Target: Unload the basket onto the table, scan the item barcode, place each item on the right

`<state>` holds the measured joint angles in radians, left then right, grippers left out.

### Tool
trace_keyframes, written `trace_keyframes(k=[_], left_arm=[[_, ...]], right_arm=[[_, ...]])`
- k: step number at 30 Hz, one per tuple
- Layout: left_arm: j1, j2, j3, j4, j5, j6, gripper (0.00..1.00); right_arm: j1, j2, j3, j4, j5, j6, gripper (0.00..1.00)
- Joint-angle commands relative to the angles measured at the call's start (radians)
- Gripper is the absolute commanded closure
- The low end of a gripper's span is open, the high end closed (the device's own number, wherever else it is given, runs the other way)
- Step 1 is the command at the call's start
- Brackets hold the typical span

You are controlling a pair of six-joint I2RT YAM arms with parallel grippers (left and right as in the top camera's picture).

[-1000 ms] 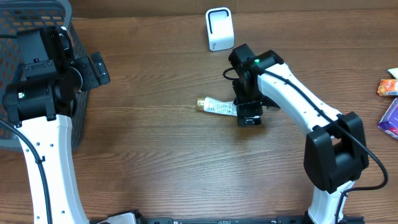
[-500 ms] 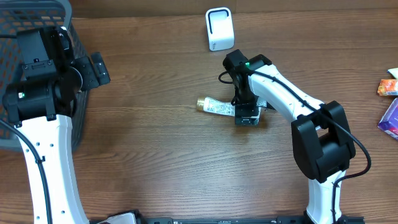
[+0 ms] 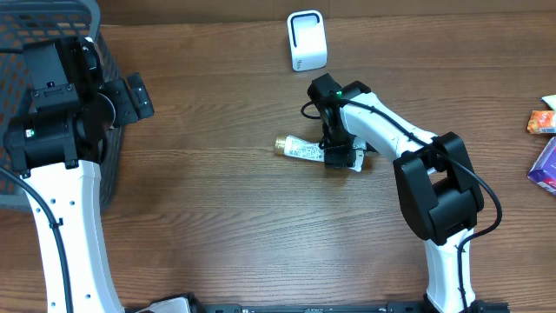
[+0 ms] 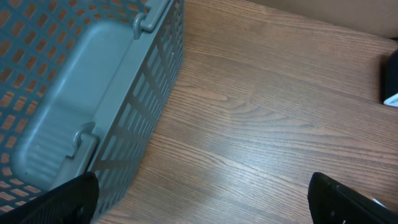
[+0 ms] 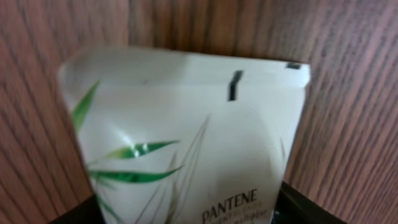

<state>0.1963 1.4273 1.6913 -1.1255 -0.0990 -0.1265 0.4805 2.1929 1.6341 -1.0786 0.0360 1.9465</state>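
Observation:
The item is a white Pantene tube (image 3: 300, 149) with a gold cap, lying flat on the wooden table near its middle. My right gripper (image 3: 340, 158) points down over the tube's flat end. In the right wrist view the tube (image 5: 186, 124) fills the gap, and both black fingers (image 5: 308, 208) lie against its sides. The white barcode scanner (image 3: 307, 40) stands upright at the back. Far to the left, beside the basket, my left gripper (image 3: 137, 96) stands open over bare wood, and the left wrist view shows this gripper (image 4: 202, 199) holding nothing.
A grey mesh basket (image 3: 52, 17) sits at the far left corner, its wall (image 4: 143, 93) close to the left gripper. An orange packet (image 3: 541, 122) and a purple box (image 3: 547, 165) lie at the right edge.
The right gripper has shifted slightly left along the tube and its jaws have narrowed onto the tube's end. The left arm has not moved.

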Motion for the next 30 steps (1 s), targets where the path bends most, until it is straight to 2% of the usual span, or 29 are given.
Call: trace_keyframes(k=[1,3,4,6,10,11,19,25,30], left_arm=[[0.0,-0.002,0.017,0.003,-0.008,0.015,0.0],[0.0,-0.002,0.017,0.003,-0.008,0.015,0.0],[0.0,-0.002,0.017,0.003,-0.008,0.015,0.0],[0.0,-0.002,0.017,0.003,-0.008,0.015,0.0],[0.0,-0.002,0.017,0.003,-0.008,0.015,0.0],[0.0,-0.002,0.017,0.003,-0.008,0.015,0.0],[0.0,-0.002,0.017,0.003,-0.009,0.015,0.0],[0.0,-0.002,0.017,0.003,-0.008,0.015,0.0],[0.0,-0.002,0.017,0.003,-0.008,0.015,0.0]], right_arm=[[0.006,0.006,0.008,0.004,-0.023,-0.127,0.38],[0.006,0.006,0.008,0.004,-0.034,-0.206,0.46],[0.006,0.006,0.008,0.003,-0.034,-0.256,0.56],[0.006,0.006,0.008,0.0,-0.034,-0.319,0.61],[0.006,0.006,0.008,-0.002,-0.034,-0.418,0.64],[0.006,0.006,0.008,-0.014,-0.034,-0.44,0.68],[0.006,-0.005,0.019,-0.056,-0.041,-0.518,0.75],[0.006,-0.035,0.024,-0.087,-0.039,-0.523,0.87],[0.006,-0.06,0.024,-0.121,-0.045,-0.5,0.87]])
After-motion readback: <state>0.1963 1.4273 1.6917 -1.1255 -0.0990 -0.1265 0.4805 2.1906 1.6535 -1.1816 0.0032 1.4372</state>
